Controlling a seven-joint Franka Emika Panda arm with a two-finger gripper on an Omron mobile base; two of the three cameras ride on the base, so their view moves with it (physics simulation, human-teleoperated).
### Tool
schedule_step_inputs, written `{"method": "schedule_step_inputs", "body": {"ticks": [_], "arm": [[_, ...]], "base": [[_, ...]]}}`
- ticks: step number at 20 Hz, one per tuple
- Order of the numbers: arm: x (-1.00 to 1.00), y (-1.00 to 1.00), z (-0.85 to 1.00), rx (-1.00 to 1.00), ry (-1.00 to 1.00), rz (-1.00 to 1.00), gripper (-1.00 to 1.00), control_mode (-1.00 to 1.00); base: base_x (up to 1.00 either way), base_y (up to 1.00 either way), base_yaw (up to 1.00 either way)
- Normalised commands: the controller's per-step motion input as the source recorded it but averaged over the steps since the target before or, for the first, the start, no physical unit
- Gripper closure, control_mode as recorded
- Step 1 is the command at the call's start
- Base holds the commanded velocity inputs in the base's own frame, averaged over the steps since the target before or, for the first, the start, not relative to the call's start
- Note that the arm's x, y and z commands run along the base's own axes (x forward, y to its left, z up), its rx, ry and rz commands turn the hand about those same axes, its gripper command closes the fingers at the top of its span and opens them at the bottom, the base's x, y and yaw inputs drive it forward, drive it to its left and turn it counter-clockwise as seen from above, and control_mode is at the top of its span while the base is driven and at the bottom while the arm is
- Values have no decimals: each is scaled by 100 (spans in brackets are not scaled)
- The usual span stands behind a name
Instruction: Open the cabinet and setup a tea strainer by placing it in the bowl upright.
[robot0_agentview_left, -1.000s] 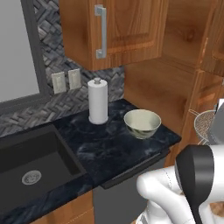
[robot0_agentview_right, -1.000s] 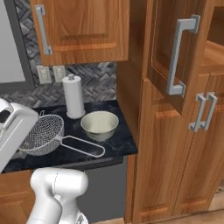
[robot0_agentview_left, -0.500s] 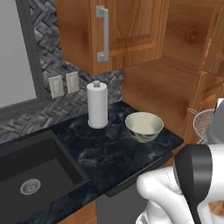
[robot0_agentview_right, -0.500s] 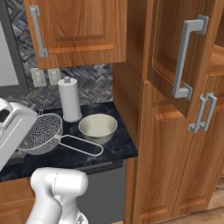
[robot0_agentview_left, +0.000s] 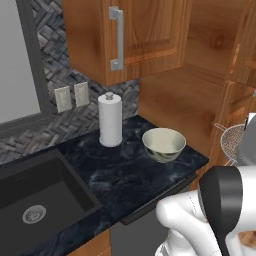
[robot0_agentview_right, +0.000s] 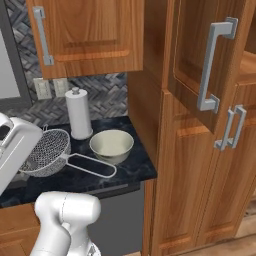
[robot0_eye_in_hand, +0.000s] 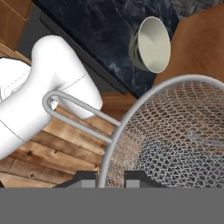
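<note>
Strainer (robot0_eye_in_hand: 175, 135) gripped at rim by clenched gripper (robot0_eye_in_hand: 111, 177), carried in air beside counter (robot0_agentview_left: 125, 175), handle outward. Bowl (robot0_agentview_right: 111, 145) waits empty near towel roll (robot0_agentview_right: 79, 114); cabinet (robot0_agentview_right: 200, 55) ajar.

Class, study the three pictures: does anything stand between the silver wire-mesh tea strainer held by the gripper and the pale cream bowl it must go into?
Nothing visible does. The silver wire-mesh tea strainer hangs in the shut gripper just off the dark marble counter, beside the pale cream ceramic bowl. The white paper-towel roll stands behind the bowl, off that path.
</note>
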Motion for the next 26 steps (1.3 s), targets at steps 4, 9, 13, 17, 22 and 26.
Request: {"method": "schedule_step_inputs", "body": {"ticks": [4, 9, 13, 17, 22, 26], "arm": [[0, 0, 0, 0, 0, 0, 100, 100], [0, 0, 0, 0, 0, 0, 100, 100], [0, 0, 0, 0, 0, 0, 100, 100], [0, 0, 0, 0, 0, 0, 100, 100], [0, 0, 0, 0, 0, 0, 100, 100], [0, 0, 0, 0, 0, 0, 100, 100]], "base": [[50, 29, -8], [55, 35, -6], [62, 8, -1], [48, 12, 0], [59, 25, 1], [62, 12, 6]]}}
